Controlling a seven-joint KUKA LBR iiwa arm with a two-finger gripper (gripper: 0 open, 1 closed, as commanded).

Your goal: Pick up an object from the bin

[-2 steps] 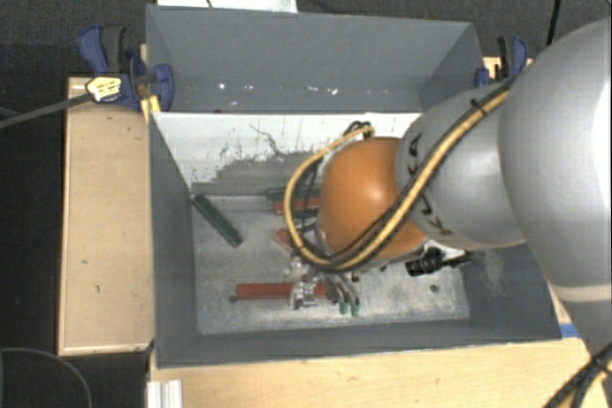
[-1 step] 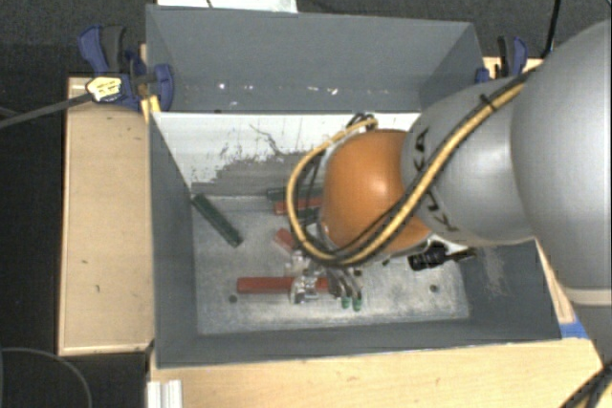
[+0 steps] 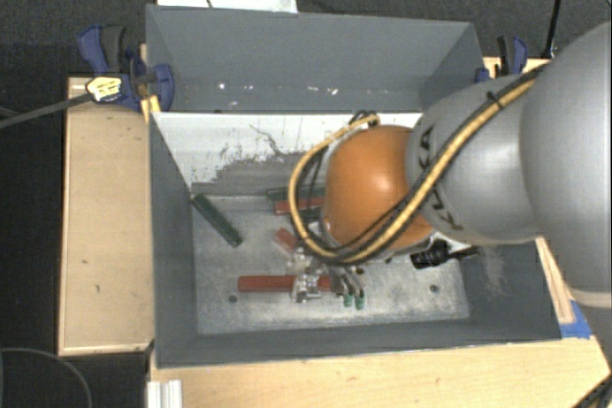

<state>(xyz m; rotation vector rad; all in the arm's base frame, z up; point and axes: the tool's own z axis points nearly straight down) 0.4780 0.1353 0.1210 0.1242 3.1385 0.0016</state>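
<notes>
I am watching the gripper hanging low over the floor of the bin, towards the front wall and a little right of the middle. Nothing is lifting clear of the floor, so I am judging the pick as not yet done: closing on a thing and raising it out are both remaining. I cannot tell whether the gripper is open or closed, because the orange cover on the wrist is hiding most of it. The nearest thing is a red-brown bar, lying flat along the front of the floor with its right end at the gripper, possibly touching it. It is looking long, thin and straight-edged. 2 small green tips are sitting side by side just beside the gripper on the right, 1 shorter red-brown piece is lying just behind it, and 1 dark green bar is lying well apart to the left, at a slant
</notes>
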